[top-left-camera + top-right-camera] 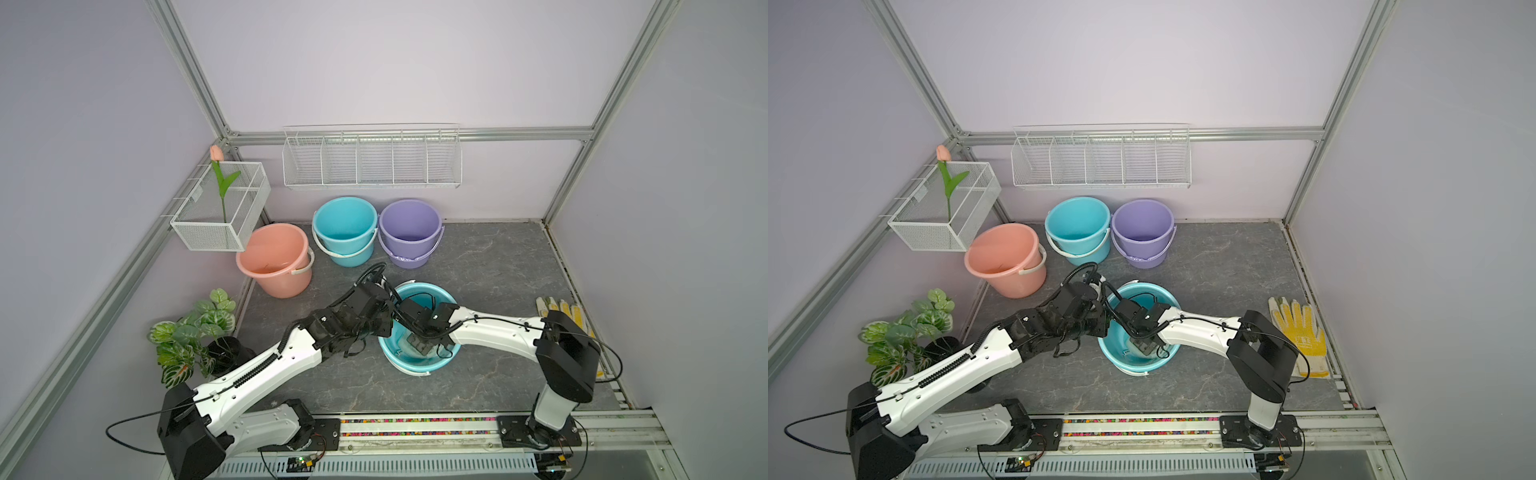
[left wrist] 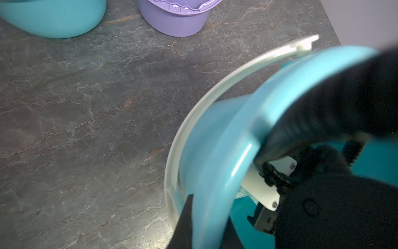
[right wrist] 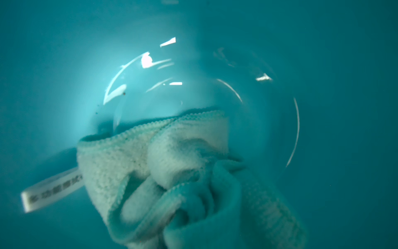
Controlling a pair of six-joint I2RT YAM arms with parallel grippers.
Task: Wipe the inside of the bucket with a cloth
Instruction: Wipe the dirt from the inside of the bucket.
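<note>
The cloth lies bunched against the floor of the teal bucket, and the right gripper above it is closed, apparently clamped on it, though its fingers are hidden. The left gripper pinches this bucket's rim at 9 o'clock. The teal bucket stands at 6 o'clock from the purple bucket.

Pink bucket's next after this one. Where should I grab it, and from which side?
Probably take the pink bucket by its rim, from above, one finger inside the wall, one outside, on the side facing the robot. It stands upright and open; its pale handle lies folded down against the rim, likely too flat to pinch.
</note>
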